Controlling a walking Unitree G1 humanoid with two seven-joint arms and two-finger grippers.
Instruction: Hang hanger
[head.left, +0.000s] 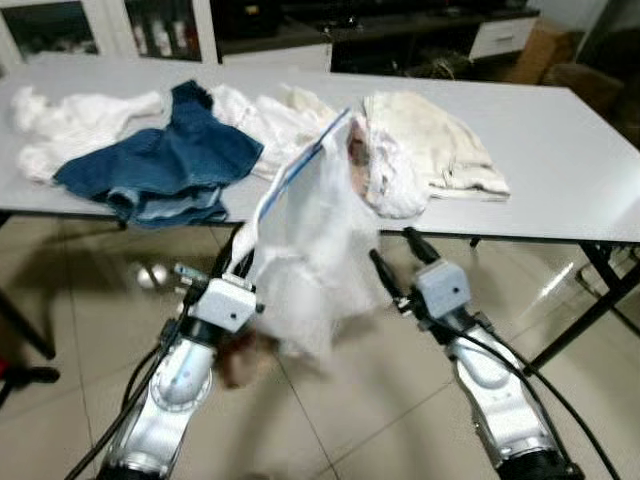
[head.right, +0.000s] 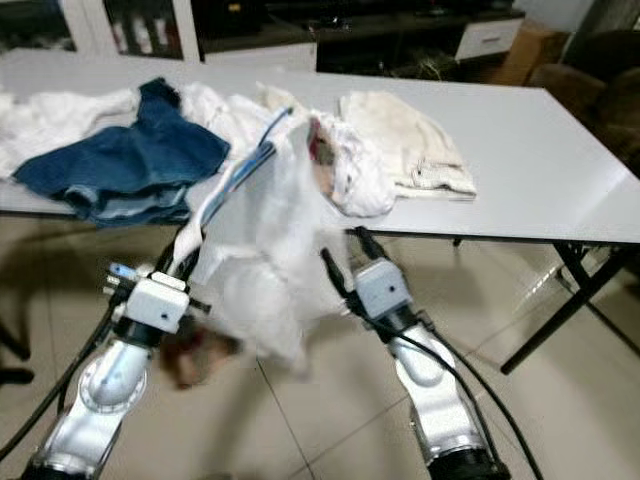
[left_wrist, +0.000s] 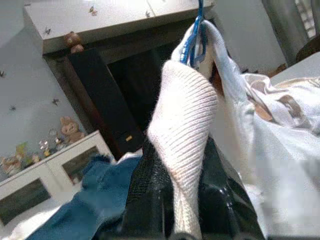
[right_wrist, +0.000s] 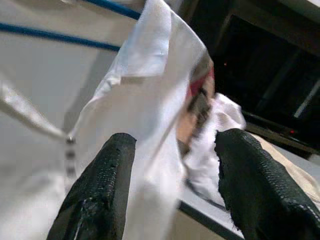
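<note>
White table (head.left: 560, 160) — beige tiled floor (head.left: 380, 410)

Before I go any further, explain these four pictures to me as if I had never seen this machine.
This is a walking humanoid robot with two silver arms, each ending in two long black fingers. The two wide pictures come from cameras in its head, looking down; the two close ones come from cameras on its wrists.

Ahead stands a long white table. On it lie a blue denim garment, a heap of white clothes and a cream folded garment.

The left gripper is shut on a thin blue hanger with a white garment draped over it, pinching a ribbed white strip. The right gripper is open beside that garment, holding nothing.
</note>
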